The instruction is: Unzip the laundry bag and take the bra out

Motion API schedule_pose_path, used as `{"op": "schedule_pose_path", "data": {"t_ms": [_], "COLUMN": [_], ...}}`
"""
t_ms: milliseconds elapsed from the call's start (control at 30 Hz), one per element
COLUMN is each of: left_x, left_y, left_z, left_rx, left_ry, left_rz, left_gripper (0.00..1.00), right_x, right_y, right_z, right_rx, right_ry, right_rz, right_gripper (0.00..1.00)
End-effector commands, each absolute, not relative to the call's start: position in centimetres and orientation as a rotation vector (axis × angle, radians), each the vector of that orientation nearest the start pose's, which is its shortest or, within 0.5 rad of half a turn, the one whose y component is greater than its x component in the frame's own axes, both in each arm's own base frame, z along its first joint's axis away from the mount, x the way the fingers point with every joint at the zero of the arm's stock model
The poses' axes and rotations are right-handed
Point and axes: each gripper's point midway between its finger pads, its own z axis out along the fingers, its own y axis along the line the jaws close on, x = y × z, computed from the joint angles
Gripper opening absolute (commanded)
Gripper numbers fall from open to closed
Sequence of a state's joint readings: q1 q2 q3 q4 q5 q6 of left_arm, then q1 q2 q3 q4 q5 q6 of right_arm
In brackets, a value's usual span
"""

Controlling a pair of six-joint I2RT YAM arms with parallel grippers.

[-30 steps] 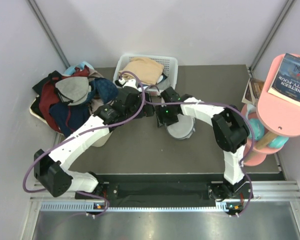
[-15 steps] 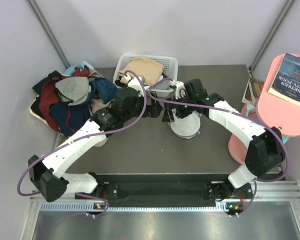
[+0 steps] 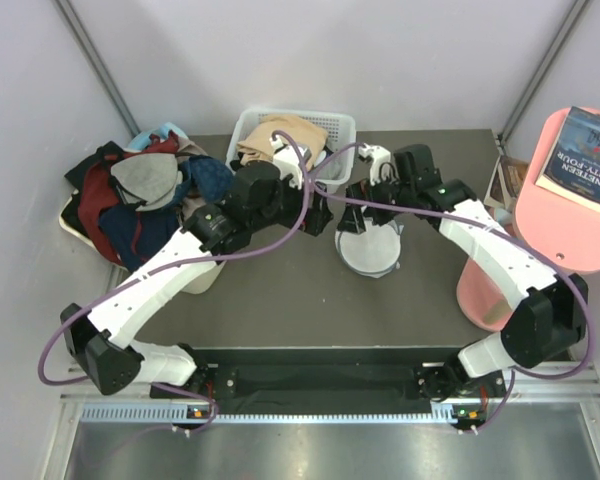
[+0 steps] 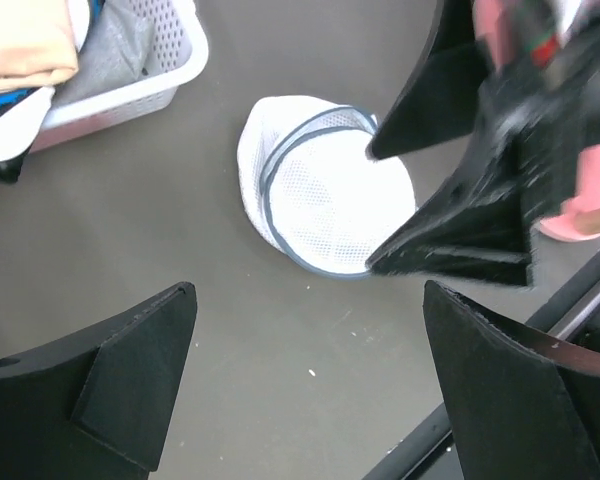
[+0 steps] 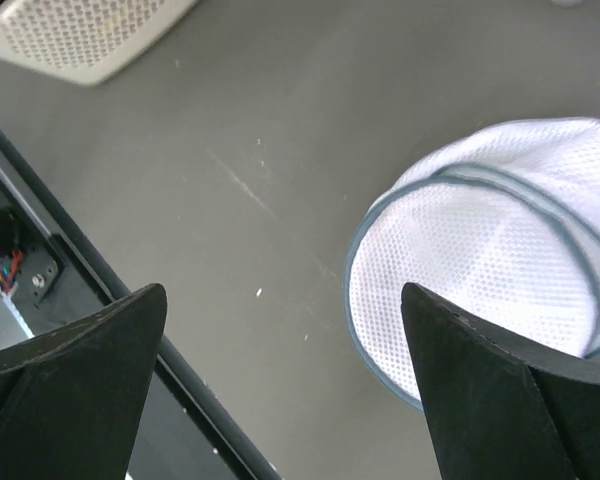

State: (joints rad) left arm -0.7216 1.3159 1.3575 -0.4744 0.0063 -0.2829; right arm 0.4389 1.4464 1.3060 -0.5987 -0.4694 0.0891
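Laundry bag (image 3: 370, 256) lies on the table (image 3: 280, 292) just right of centre, about midway between the near and far edges. Left gripper (image 4: 305, 300) and right gripper (image 5: 283, 295) hover above it, jaws apart, holding nothing.

We saw the whole table (image 3: 280, 290) from the top camera, looking steeply down from above and behind its near edge. Our two wrist cameras hung much nearer, facing down at it, and all three views shared the laundry bag (image 3: 370, 252) lying right of centre.
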Motion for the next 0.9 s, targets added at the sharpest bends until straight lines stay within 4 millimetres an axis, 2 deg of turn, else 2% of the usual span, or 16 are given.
{"op": "schedule_pose_path", "data": {"t_ms": [0, 167, 233, 333, 367, 400, 500, 633, 867], "left_x": [31.1, 31.1, 31.7, 32.0, 32.2, 32.1, 32.2, 32.4, 32.4], "left_y": [-21.0, -21.3, -20.1, -18.9, -18.6, -18.5, -17.9, -17.2, -16.2], "left_z": [29.3, 28.1, 28.3, 30.0, 30.5, 31.4, 33.1, 34.3, 34.7], "left_rx": [0.253, 0.292, 0.176, 0.035, 0.002, -0.025, -0.115, -0.173, -0.171], "left_ry": [2.103, 2.152, 2.149, 2.112, 2.097, 2.067, 2.007, 1.975, 1.973], "left_rz": [-0.420, -0.400, -0.350, -0.390, -0.403, -0.424, -0.450, -0.440, -0.373], "left_gripper": [0.99, 0.99, 0.99, 0.99, 0.99, 0.99, 0.99, 0.99, 0.99], "right_x": [34.1, 34.4, 34.4, 34.1, 33.9, 33.7, 32.9, 32.0, 31.6], "right_y": [18.7, 18.8, 18.6, 17.6, 17.3, 16.5, 15.4, 14.8, 14.2], "right_z": [30.7, 32.9, 33.1, 33.0, 31.9, 32.5, 32.2, 32.1, 31.2], "right_rx": [-0.237, -0.234, -0.227, -0.224, -0.215, -0.201, -0.178, -0.150, -0.126], "right_ry": [2.134, 2.098, 2.094, 2.063, 2.080, 2.045, 2.013, 1.977, 1.966], "right_rz": [0.795, 0.800, 0.788, 0.727, 0.704, 0.666, 0.616, 0.600, 0.585], "right_gripper": [1.00, 1.00, 1.00, 1.00, 1.00, 1.00, 1.00, 1.00, 1.00]}}
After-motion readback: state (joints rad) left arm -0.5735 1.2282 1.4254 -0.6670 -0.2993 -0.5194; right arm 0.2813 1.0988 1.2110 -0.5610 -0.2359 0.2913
